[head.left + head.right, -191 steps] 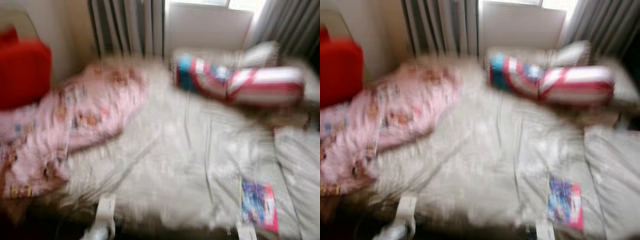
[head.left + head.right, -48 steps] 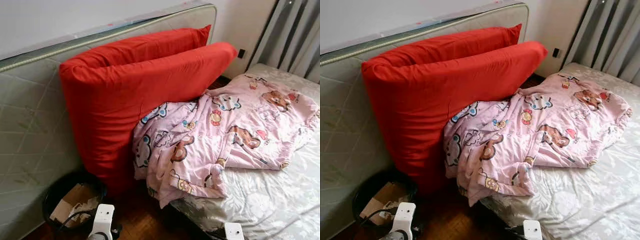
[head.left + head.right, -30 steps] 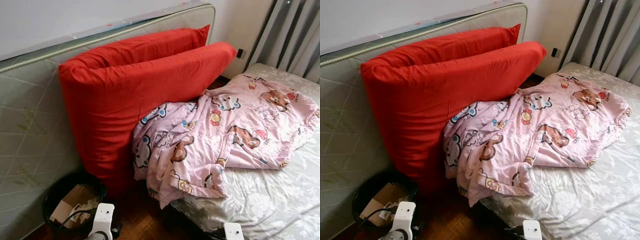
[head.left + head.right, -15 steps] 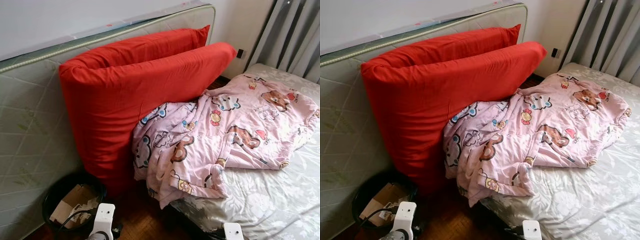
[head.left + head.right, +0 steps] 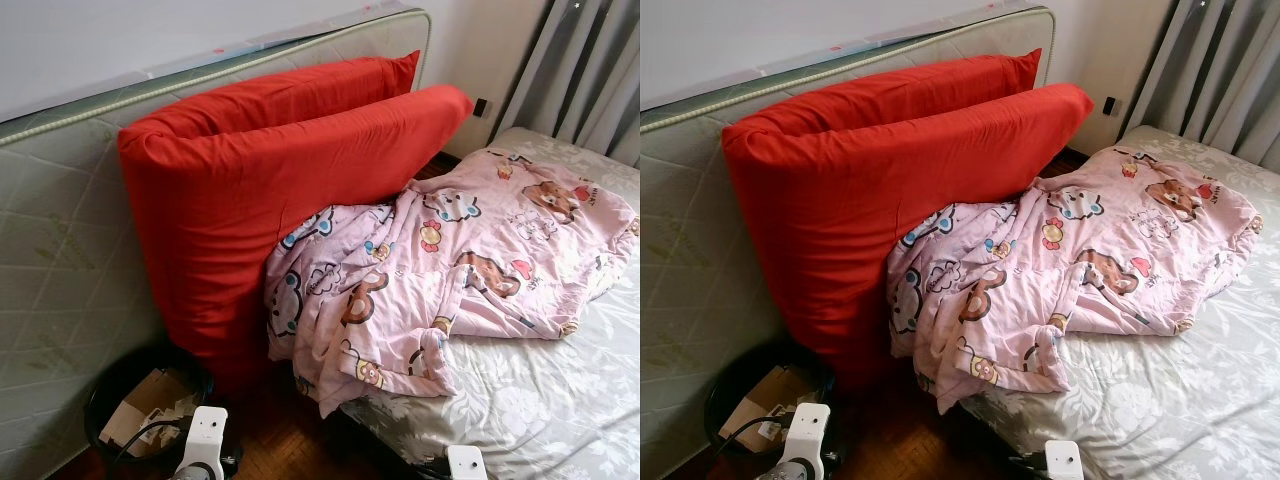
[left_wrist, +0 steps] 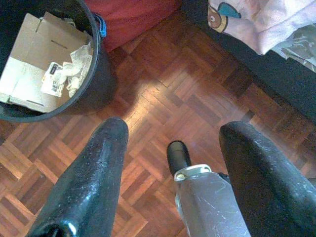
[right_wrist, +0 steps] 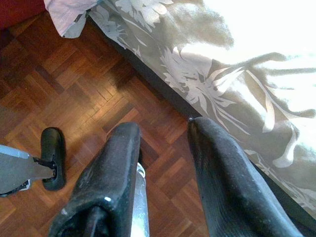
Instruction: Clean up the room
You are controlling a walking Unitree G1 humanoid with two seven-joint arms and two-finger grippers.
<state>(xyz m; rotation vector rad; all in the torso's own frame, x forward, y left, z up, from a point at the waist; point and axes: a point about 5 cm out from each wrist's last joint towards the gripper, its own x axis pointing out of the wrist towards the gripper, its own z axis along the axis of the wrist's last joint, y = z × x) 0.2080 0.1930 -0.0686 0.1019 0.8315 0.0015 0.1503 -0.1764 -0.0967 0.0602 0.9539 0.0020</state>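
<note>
view has swung off the bed middle onto the crumpled pink blanket [image 5: 470, 270] hanging off the bed [image 5: 530, 400] edge against the red mattress pad, both arms idle low, left end effector [image 6: 170, 173] and right end effector [image 7: 163, 168] spread, empty; likely next target.

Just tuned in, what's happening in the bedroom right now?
Nothing is being handled yet. The robot faces the bed, where a pink cartoon blanket lies crumpled, one corner spilling over the edge toward the wooden floor. A folded red mattress pad leans against an upright mattress, with a black bin of cardboard and paper at its foot. The left gripper and right gripper hang open and empty above the floor.
</note>
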